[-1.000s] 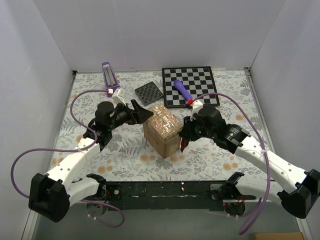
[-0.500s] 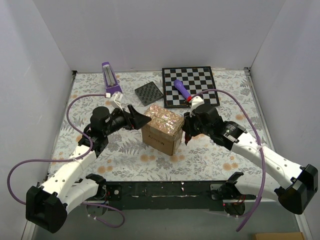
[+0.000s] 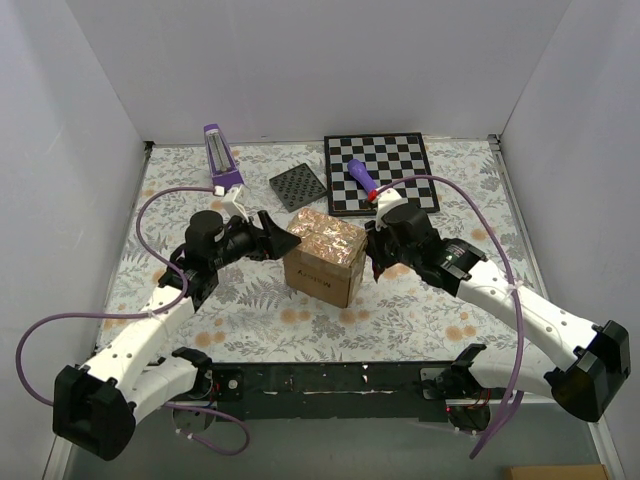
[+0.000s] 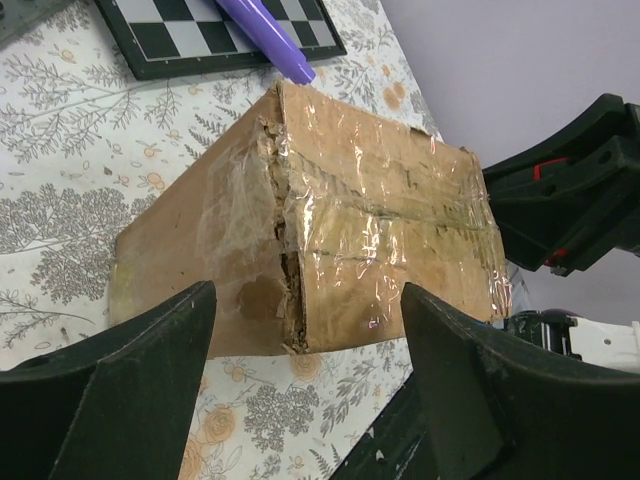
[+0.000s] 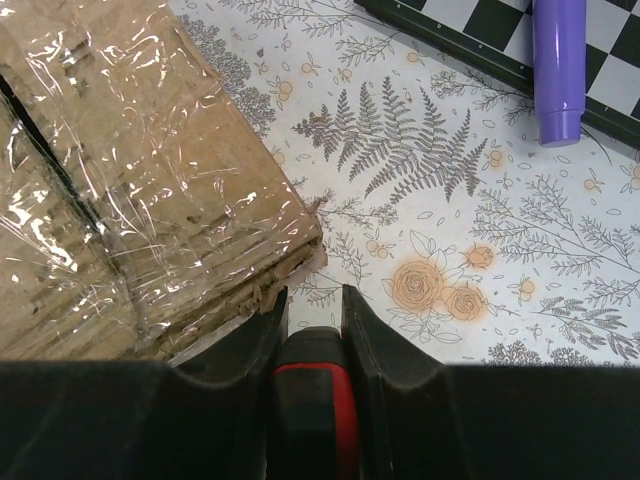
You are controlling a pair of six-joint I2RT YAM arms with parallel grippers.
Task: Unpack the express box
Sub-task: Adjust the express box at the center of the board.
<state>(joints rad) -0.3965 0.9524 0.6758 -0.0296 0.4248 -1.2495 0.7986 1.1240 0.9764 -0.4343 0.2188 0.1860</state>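
Lettering point(image 3: 321, 281) on express box point(image 3: 322, 262) side too small to read.

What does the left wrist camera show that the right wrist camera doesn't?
Only the left wrist view: the left hand open, its fingers spread either side of a torn, taped corner of the express box, with the right hand beyond the box. Only the right wrist view: the right hand's fingers close together around a black-and-red tool, right at the box's edge. Both show the box, the chessboard, the purple pen lying on it, and the flowered table cover.
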